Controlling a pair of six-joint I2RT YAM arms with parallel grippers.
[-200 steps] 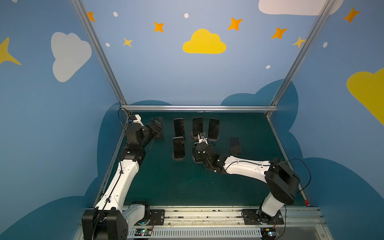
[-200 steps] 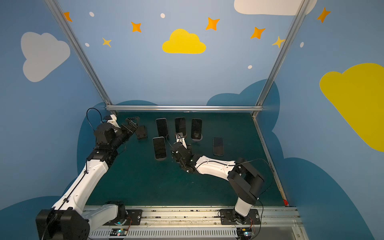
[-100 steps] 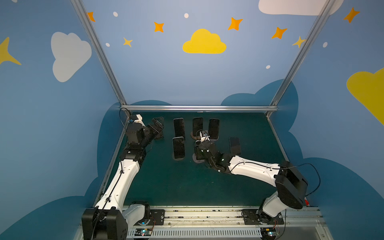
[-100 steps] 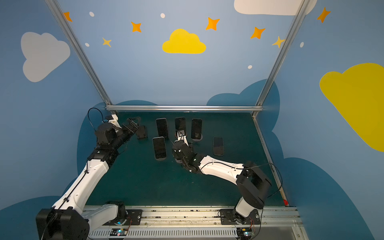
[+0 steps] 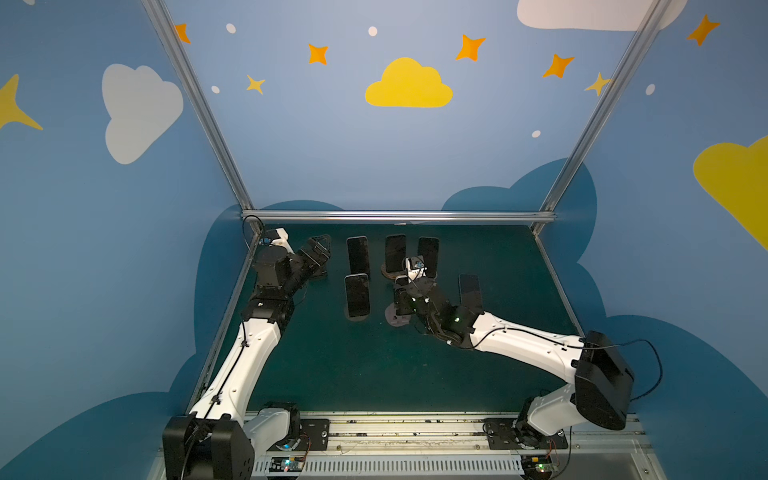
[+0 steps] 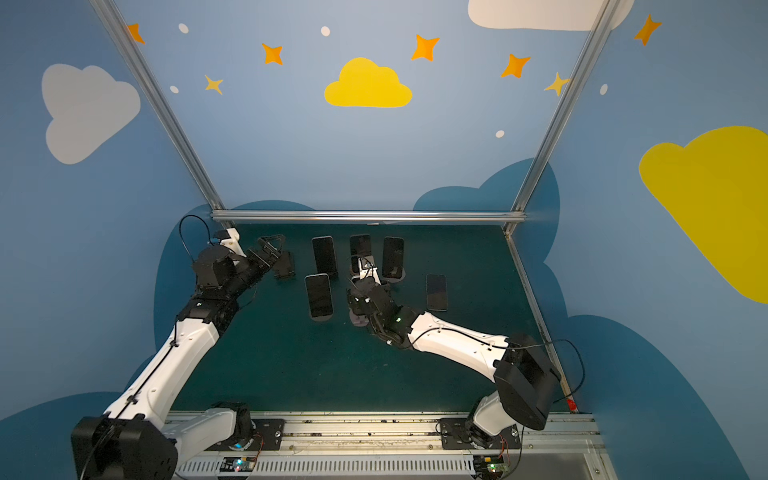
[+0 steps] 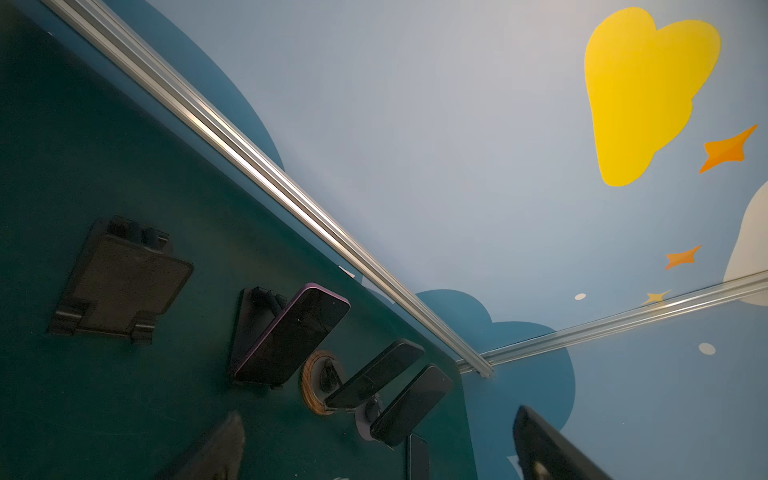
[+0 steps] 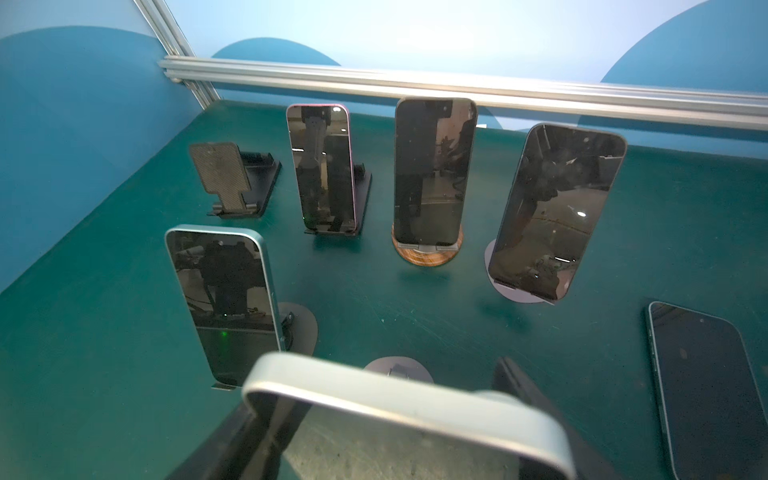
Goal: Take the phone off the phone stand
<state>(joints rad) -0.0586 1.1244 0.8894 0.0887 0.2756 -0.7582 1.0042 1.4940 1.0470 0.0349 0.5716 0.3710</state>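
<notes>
Along the near edge, the front rail (image 5: 395, 428) carries both arm bases, and beyond it the green mat (image 5: 365, 374) lies bare across its whole near half, the widest room for moving. Mid-table, the right gripper (image 5: 404, 297) pinches the phone (image 8: 415, 399) by its long sides, its dark fingers (image 8: 519, 386) pressed against them. The phone's pale rounded edge fills the foot of the right wrist view, and the grey round stand (image 8: 399, 368) shows just past it. Whether the phone's lower end sits in the cradle cannot be told. Just to its left a teal-edged phone (image 5: 357, 296) stands propped on its own stand, with only a narrow lane between. To the right a flat phone (image 5: 470, 291) lies on the mat beside the right arm's wrist, with bare mat from there to the right side rail (image 5: 555, 282). Farther back, three propped phones (image 5: 395, 253) stand close together in a row. Near the far left corner the left gripper (image 5: 319, 251) hangs with its fingers (image 7: 216, 449) spread wide, holding nothing, near an empty black stand (image 7: 120, 282) and close to the left side rail (image 5: 232, 299). Just behind the row, the back rail (image 5: 395, 216) closes the table.
</notes>
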